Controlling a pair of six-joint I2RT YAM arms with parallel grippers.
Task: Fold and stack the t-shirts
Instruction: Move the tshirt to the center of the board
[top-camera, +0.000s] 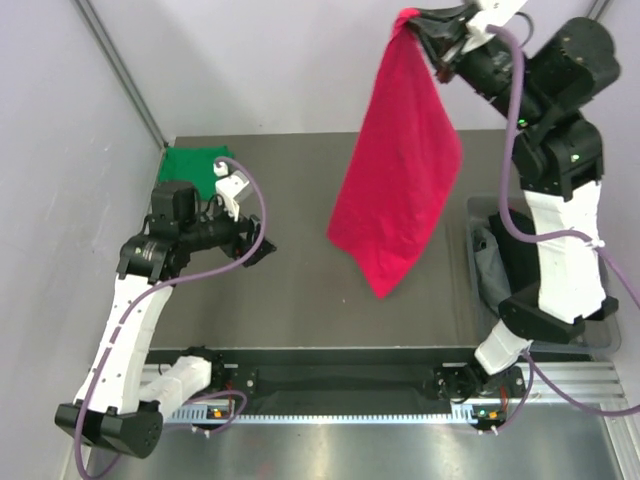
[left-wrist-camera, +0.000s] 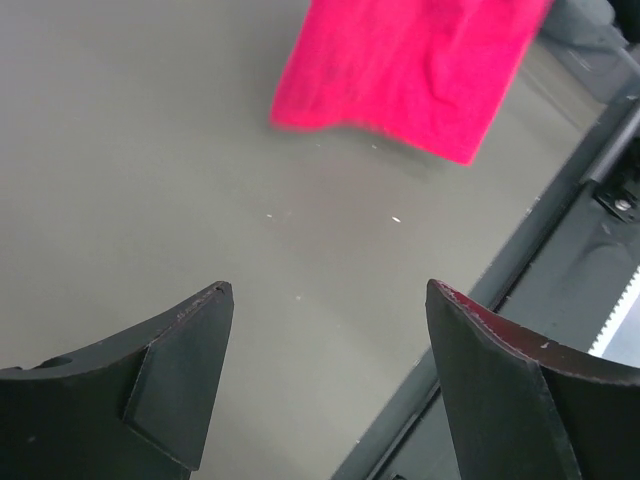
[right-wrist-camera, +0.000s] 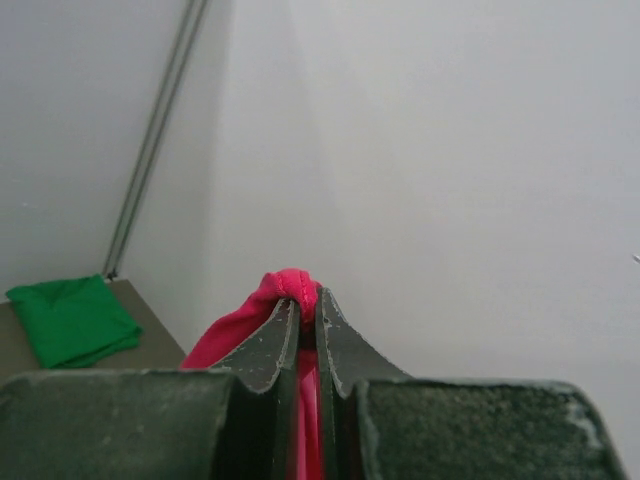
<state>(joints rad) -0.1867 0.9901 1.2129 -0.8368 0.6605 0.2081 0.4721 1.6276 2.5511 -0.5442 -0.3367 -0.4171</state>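
So that the cloth hangs free, likely for spreading flat, the right claw (top-camera: 418, 20) pinches the crimson-pink t-shirt (top-camera: 395, 180) high above the worktop (top-camera: 300, 300). The left claw (left-wrist-camera: 330, 290) hovers spread near the green t-shirt (top-camera: 195, 165), which lies far left.

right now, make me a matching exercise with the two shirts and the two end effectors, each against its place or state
Column one
1. pink t-shirt
2. green t-shirt
3. left end effector
4. right end effector

Column two
a. lies folded at the far left corner of the table
b. hangs down from one pinched bunch of cloth
c. open, holding nothing, over bare table
d. shut on cloth, raised high

Pairs: 1-b, 2-a, 3-c, 4-d
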